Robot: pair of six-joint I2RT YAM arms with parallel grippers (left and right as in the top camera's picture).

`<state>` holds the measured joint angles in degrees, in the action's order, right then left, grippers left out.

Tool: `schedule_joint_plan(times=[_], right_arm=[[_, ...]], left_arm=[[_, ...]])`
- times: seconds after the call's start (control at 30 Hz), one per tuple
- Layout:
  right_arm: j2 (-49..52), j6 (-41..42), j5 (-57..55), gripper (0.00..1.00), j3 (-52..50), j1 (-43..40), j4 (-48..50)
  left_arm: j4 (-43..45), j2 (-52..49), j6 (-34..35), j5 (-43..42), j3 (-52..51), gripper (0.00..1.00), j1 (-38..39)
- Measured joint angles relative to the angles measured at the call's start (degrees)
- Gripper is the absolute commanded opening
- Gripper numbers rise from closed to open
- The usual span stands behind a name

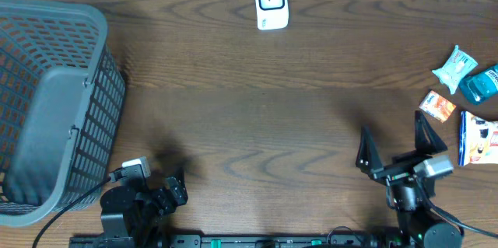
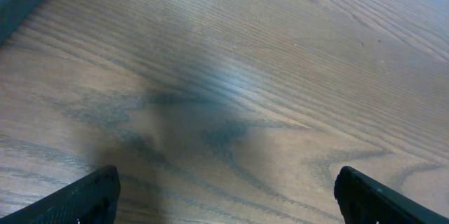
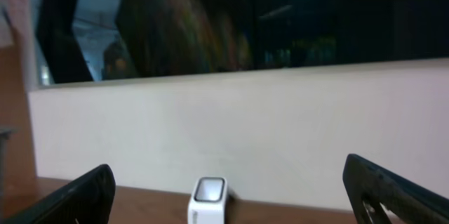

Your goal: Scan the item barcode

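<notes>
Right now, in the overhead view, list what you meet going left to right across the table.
Gray basket → left gripper, open → white scanner → right gripper, open → orange packet → teal item.

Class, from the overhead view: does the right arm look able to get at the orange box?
Probably yes: the right end effector is open and empty, the orange box lies close beside it, and only bare table lies between them.
</notes>
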<state>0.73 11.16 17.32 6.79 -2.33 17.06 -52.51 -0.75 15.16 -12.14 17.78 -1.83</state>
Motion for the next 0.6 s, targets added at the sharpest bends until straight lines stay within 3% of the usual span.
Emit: schedule_joint_plan(times=[0.27, 0.6], right_arm=[[-0.02, 0.00, -5.27, 0.99, -5.20, 0.00, -1.18], [-0.04, 0.22, -12.66, 0.99, -6.27, 0.00, -16.22]], left_arm=[[0.00, 0.00, 0.00, 0.00, 0.00, 0.98, 0.00], [0.00, 0.00, 0.00, 0.00, 0.00, 0.98, 0.00]])
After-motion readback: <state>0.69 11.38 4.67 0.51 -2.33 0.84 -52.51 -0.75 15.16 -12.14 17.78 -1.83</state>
